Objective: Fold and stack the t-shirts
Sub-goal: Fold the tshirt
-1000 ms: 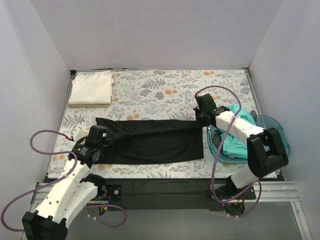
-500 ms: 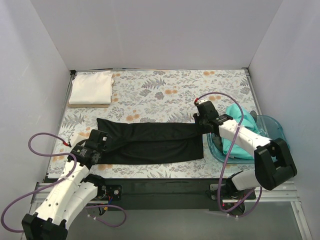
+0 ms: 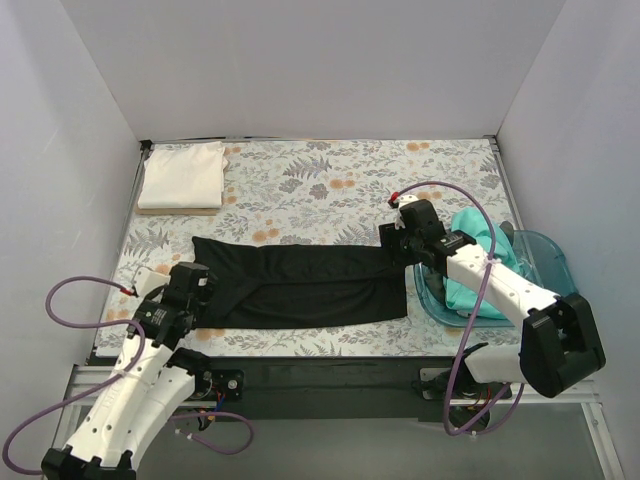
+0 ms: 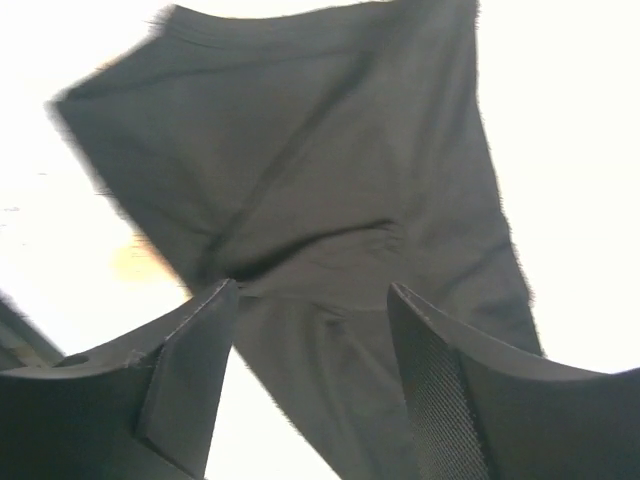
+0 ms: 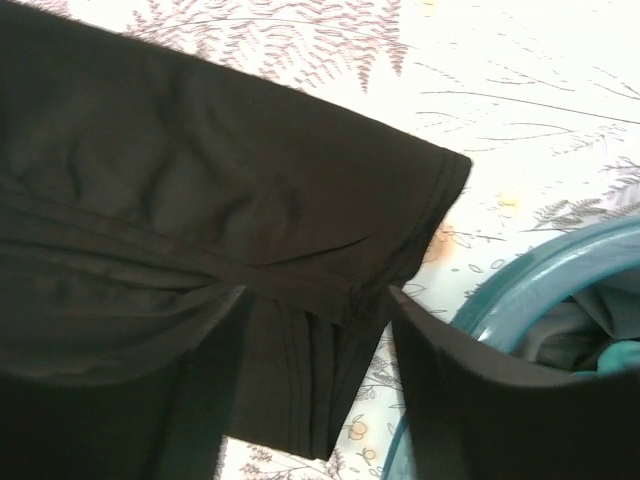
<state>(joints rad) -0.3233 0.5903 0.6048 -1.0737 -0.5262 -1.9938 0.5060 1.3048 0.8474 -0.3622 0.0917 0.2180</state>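
A black t-shirt [image 3: 300,282] lies flat on the floral cover, folded into a long band. My left gripper [image 3: 190,285] hovers over its left end with jaws open; the cloth [image 4: 330,230] lies loose below the fingers. My right gripper [image 3: 393,240] is over the band's right end, jaws open, and the black hem [image 5: 300,240] rests on the table between them. A folded white t-shirt [image 3: 183,176] sits at the back left corner. A teal t-shirt [image 3: 478,270] is bunched in the blue bin [image 3: 545,250] at the right.
The translucent blue bin's rim [image 5: 520,290] is just right of my right gripper. White walls close in the table on three sides. A black rail [image 3: 320,370] runs along the near edge between the arm bases.
Both grippers have opened and let go of the black shirt's ends. The shirt's upper layer has been laid down, and both arms shifted slightly toward the near edge.
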